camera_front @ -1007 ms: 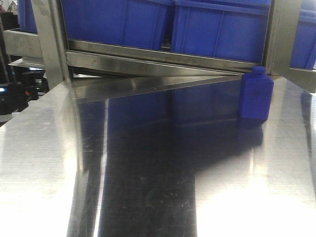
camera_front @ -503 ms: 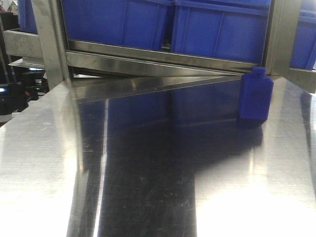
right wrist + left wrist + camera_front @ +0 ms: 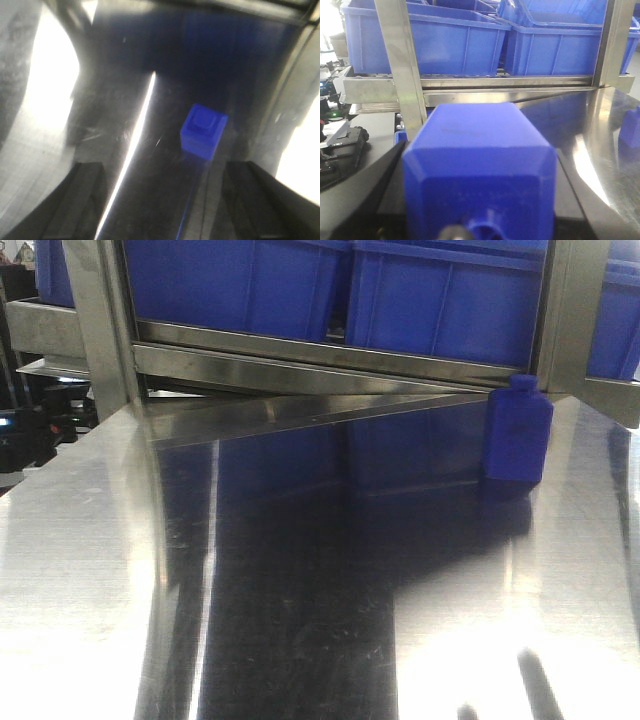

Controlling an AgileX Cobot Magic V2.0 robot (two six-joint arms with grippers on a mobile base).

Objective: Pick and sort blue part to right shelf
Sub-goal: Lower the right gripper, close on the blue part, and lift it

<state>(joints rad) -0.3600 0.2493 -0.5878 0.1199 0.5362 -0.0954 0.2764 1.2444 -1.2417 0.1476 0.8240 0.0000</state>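
A blue bottle-shaped part (image 3: 518, 435) stands upright on the steel tabletop (image 3: 90, 540), just in front of the right shelf (image 3: 330, 355). From the right wrist it shows as a small blue block (image 3: 202, 130), ahead of my right gripper (image 3: 165, 200). That gripper is open, with nothing between its dark fingers (image 3: 75, 200). My left gripper (image 3: 480, 200) is shut on another blue part (image 3: 480, 160), which fills the space between its dark fingers (image 3: 365, 195). The part's neck points back at the camera. Two dark finger-like tips (image 3: 530, 680) show at the front view's lower right edge.
Large blue bins (image 3: 450, 300) sit side by side on the shelf behind its steel front rail (image 3: 470, 82). Grey uprights (image 3: 95, 320) frame the rack. Dark equipment (image 3: 30, 430) lies beyond the table's left edge.
Two dark tips have come into the lower right of the front view. The standing blue part has not moved.
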